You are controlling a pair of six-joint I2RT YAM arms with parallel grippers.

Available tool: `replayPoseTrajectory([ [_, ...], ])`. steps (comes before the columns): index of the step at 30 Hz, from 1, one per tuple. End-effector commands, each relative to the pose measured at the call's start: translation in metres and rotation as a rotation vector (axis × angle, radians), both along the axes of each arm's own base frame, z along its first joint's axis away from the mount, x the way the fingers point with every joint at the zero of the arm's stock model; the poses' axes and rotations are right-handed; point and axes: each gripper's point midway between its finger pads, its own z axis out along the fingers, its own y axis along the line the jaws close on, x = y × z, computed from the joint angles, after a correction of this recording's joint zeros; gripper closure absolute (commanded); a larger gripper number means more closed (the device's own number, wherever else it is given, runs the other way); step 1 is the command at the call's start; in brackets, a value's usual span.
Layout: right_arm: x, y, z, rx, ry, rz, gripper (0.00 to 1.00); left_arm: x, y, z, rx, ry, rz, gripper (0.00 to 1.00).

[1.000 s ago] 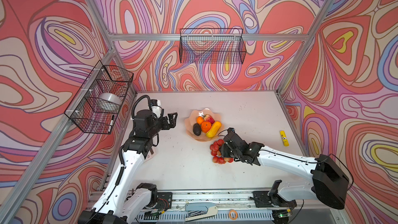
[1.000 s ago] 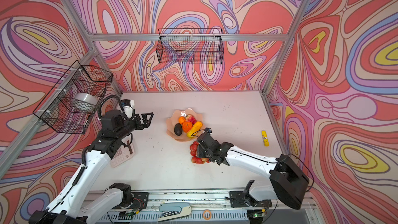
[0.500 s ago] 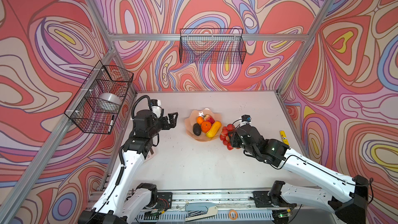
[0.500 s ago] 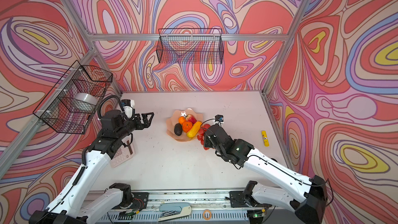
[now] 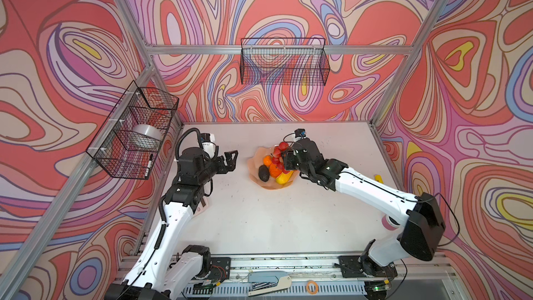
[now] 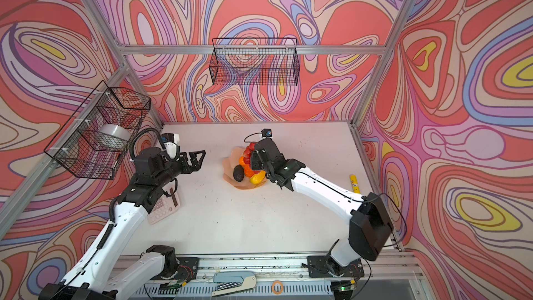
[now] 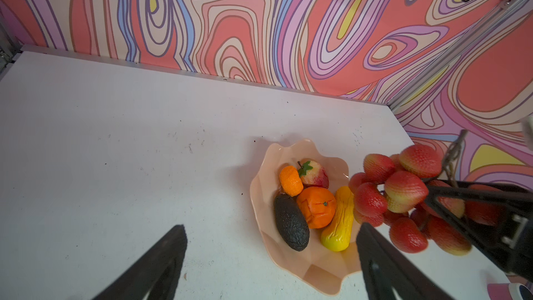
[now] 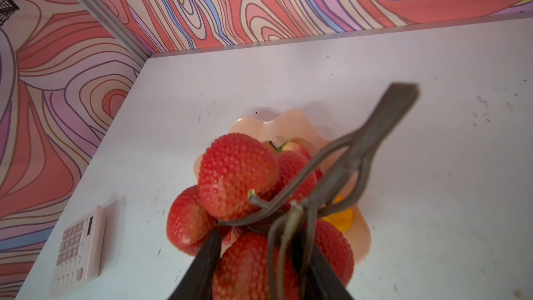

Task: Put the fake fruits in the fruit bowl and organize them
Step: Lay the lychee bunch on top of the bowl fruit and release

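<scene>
- Five fruits [image 7: 317,207] lie together in the fruit bowl [image 7: 317,272], leaving bare floor for one more.
- Right gripper [image 5: 284,162] is closed on the stem of the bunch of small red berries [image 7: 403,197], so the bunch hangs over the bowl's rim, I think ready for lowering.
- Left gripper [image 5: 231,161] stands open and empty, well apart, probably to give room.

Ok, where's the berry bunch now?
The berry bunch hangs in the right gripper over the right half of the fruit bowl, centre-table in both top views.

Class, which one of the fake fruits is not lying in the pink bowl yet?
The bunch of red berries: it is held up by the right end effector, while the rest lie in the bowl.
</scene>
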Motion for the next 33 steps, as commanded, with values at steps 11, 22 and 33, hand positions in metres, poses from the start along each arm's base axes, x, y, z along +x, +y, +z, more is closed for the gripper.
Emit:
replayPoseTrajectory([
  [11,0.039,0.041,-0.051,0.033,0.061,0.105,0.51,-0.002,0.003,0.006,-0.008,-0.02,0.01,0.08],
  [22,0.041,0.034,-0.046,0.103,0.082,0.122,0.03,-0.002,0.004,0.007,-0.008,-0.022,0.016,0.08],
  [33,0.041,-0.055,0.058,0.108,-0.243,-0.065,0.02,0.001,0.01,0.022,-0.091,-0.063,0.079,0.07],
])
